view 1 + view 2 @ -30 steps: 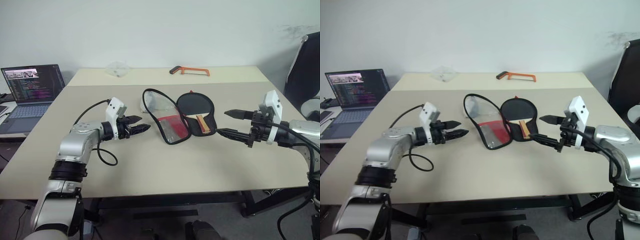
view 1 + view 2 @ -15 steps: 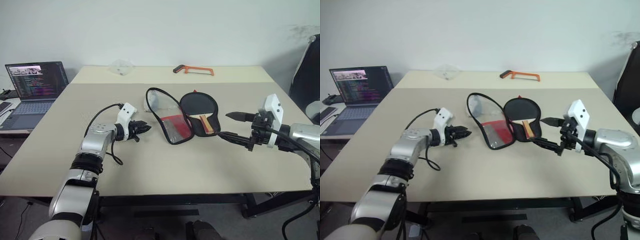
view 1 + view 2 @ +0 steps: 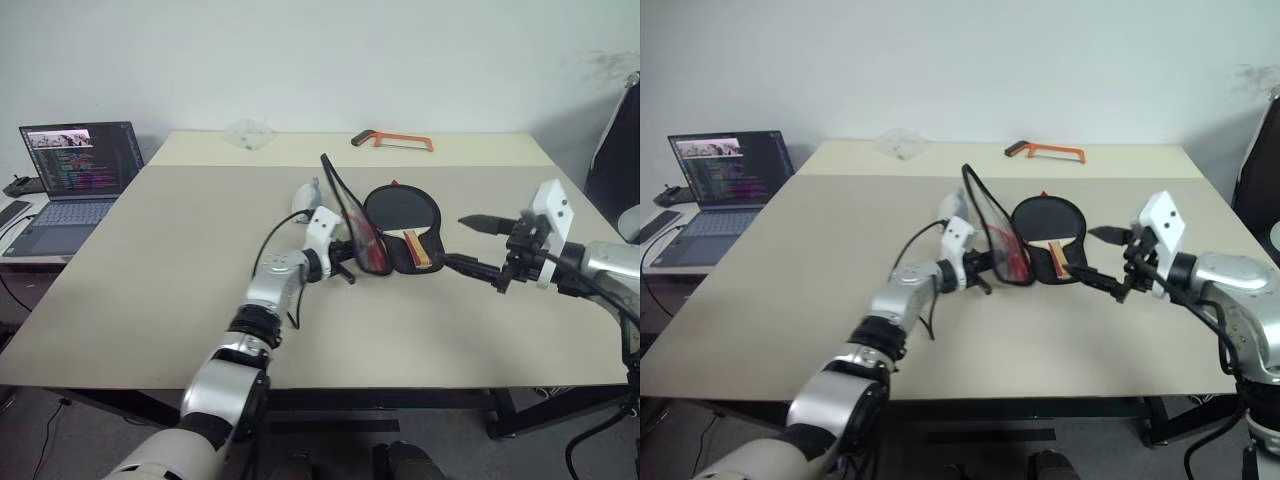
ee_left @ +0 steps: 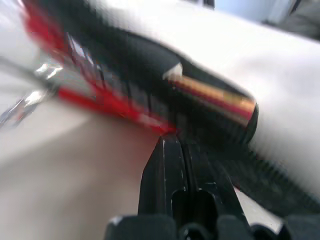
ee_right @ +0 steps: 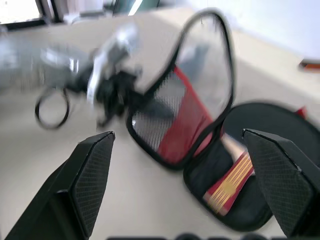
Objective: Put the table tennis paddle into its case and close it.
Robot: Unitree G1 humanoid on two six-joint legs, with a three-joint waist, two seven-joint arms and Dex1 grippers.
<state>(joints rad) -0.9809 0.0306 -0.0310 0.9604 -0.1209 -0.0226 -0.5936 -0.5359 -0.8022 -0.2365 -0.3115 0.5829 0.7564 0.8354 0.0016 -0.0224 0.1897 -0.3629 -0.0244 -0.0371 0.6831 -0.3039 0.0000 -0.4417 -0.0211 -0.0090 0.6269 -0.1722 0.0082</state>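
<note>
The left tool [image 3: 345, 268] has its two black fingers pressed together, with no gap between them. Its tip is at the lower edge of the case's lifted flap, but I cannot tell if it pinches the edge or only pushes on it.

The case [image 3: 385, 225] lies open on the tabletop [image 3: 150, 290], just in front of the left tool. Its flap [image 3: 352, 222], with the clear window, the mesh and the red panel, stands nearly upright, directly ahead of the left fingertips. The black half of the case lies flat on the tabletop beyond the flap, on the side toward the right tool.

The table tennis paddle [image 3: 405, 215] rests in this flat black half. Its round black blade is on the far side and its tan handle with orange-red stripes points toward the near edge of the tabletop.

The right tool [image 3: 480, 245] hovers above the tabletop with its fingers wide apart and nothing between them. It points toward the case, which lies a little ahead of its fingertips, not touching them.

Far beyond both tools, an orange-handled hacksaw [image 3: 392, 141] lies near the back edge of the tabletop. A laptop [image 3: 70, 175] stands open well off to the outer side of the left tool.
</note>
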